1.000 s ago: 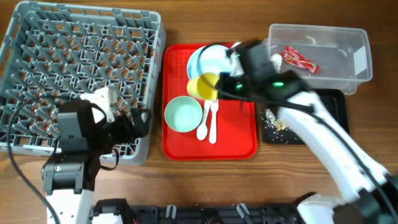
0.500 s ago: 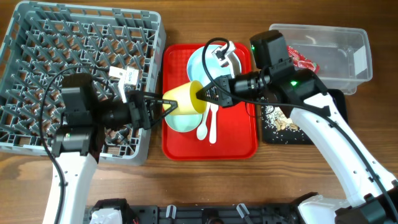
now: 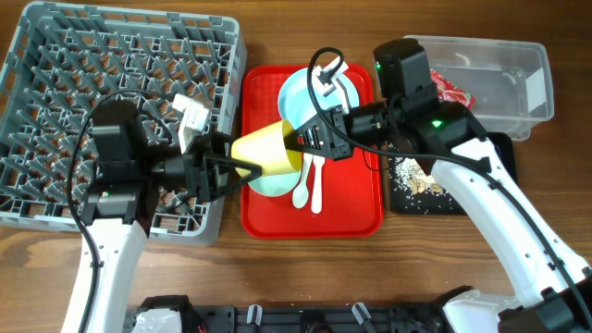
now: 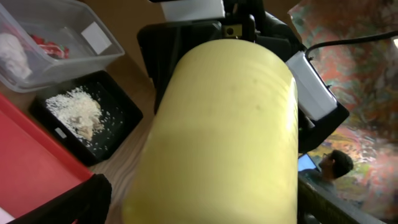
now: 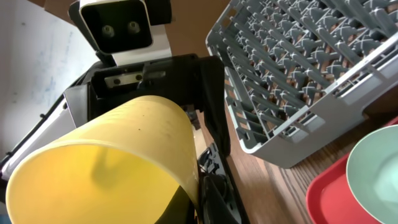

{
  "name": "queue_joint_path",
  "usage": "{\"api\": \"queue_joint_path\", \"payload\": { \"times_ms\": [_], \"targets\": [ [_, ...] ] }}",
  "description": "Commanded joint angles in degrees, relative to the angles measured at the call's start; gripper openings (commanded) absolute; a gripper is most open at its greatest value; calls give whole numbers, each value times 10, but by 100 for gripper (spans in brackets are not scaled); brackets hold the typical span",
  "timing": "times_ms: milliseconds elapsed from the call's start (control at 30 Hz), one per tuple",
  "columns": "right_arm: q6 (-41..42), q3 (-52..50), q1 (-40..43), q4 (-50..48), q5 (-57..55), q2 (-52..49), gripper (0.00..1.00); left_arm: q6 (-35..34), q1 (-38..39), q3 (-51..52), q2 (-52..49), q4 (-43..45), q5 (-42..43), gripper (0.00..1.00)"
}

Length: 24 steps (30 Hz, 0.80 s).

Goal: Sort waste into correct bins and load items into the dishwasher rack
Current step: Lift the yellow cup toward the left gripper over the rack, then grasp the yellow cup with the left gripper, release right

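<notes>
Firmly, the right gripper [image 3: 302, 144] pinched the rim of the yellow cup [image 3: 266, 148], which lay on its side in the air with its mouth toward that gripper. At the cup's base the left gripper [image 3: 237, 166] stood spread, one finger on either side; contact could not be told. Just below sat the light green bowl [image 3: 268, 188] on the red tray [image 3: 356, 218], beside the dishwasher rack [image 3: 55, 55].

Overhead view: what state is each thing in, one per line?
Yellow cup: on its side, midair, between both grippers.
Right gripper: fingers shut on cup rim.
Left gripper: fingers open around cup base.
Clear tub: lidless, red wrapper inside.
Black tray: crumbs inside.
Green bowl: upright on red tray.
</notes>
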State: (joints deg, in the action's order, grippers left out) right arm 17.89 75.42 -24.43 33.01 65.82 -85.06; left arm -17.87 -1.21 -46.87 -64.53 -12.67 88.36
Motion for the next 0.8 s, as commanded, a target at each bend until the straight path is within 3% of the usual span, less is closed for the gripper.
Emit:
{"api": "queue_joint_path", "payload": {
  "times_ms": [0,367,533,767],
  "targets": [
    [3,4,-3,-5,23,-2,4,-7,21,-6,-1,14,20,92],
    [5,4,-3,-4,23,-2,4,-86,34,-6,-1,116,16,90],
    [5,4,-3,-4,21,-2,4,-96,34,-6,-1,125,16,80],
    [5,4,-3,-4,21,-2,4,-96,34,-6,-1,125,16,55]
  ]
}}
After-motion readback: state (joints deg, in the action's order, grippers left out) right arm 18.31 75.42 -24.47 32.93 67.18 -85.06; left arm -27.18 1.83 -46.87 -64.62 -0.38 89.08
